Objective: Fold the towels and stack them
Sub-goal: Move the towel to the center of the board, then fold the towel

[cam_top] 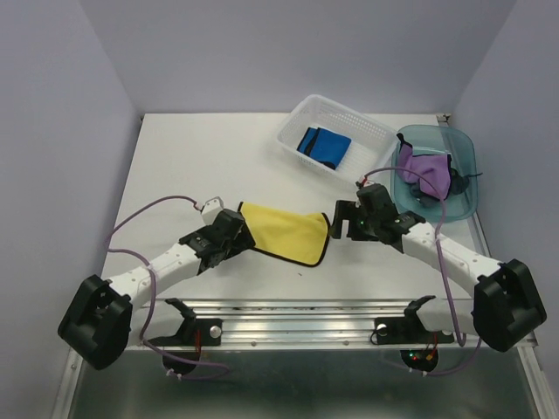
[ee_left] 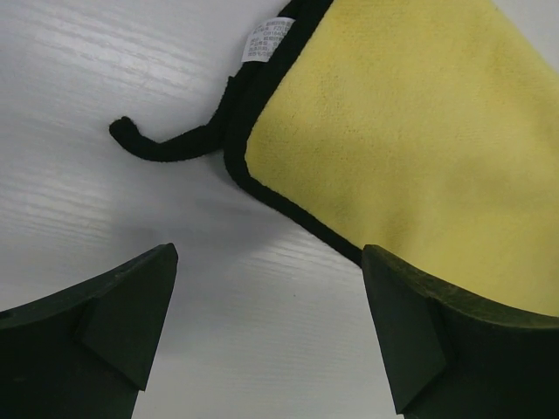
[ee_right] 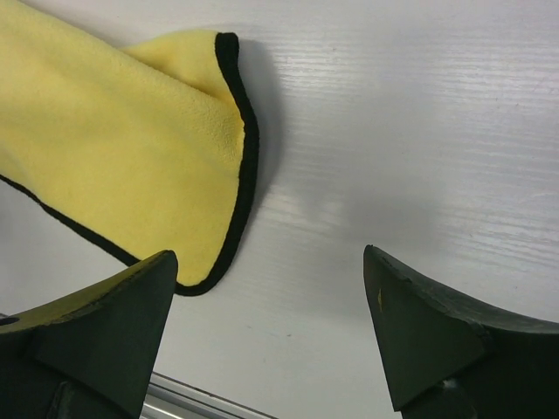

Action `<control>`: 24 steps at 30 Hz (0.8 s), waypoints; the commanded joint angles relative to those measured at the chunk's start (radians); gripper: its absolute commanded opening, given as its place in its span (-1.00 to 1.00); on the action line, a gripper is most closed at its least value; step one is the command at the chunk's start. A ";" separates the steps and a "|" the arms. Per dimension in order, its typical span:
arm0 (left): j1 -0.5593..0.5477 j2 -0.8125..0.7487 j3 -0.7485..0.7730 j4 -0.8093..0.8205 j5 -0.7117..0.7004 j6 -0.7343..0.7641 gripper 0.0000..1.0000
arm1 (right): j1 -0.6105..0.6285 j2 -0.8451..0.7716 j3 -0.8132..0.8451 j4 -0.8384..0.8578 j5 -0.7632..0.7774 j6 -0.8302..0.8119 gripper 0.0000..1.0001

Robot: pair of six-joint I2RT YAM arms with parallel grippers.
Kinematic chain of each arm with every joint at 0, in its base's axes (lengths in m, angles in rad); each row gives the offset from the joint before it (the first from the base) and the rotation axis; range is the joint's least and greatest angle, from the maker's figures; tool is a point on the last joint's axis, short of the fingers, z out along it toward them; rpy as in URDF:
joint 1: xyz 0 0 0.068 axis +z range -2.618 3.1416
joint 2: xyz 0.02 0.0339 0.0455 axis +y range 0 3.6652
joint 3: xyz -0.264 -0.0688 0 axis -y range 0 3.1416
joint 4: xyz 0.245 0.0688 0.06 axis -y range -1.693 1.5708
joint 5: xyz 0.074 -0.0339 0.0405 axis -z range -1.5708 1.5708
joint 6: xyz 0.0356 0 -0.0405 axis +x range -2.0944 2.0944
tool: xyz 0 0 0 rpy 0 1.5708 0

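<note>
Centre of the white table (cam_top: 175, 157), the yellow cloth towel with black trim (cam_top: 284, 231) lies flat, long axis running left to right, left gripper (cam_top: 231, 230) spread wide over its left corner, right gripper (cam_top: 348, 220) spread wide beside its right edge.

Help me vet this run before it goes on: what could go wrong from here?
1. The yellow towel lies free by the open right gripper; its end there bulges up, so the fold may spring apart.
2. Its black loop sticks out ahead of the open left gripper; a finger could snag it and drag the towel askew.
</note>
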 commanded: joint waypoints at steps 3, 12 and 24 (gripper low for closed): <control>0.023 0.089 0.047 0.058 -0.023 0.011 0.93 | -0.004 0.007 -0.047 0.061 -0.040 0.001 0.84; 0.058 0.189 0.067 0.112 -0.004 0.040 0.44 | -0.002 0.052 -0.061 0.096 -0.103 0.011 0.82; 0.069 0.169 0.075 0.118 0.042 0.058 -1.00 | 0.042 0.072 -0.124 0.128 -0.155 0.032 0.77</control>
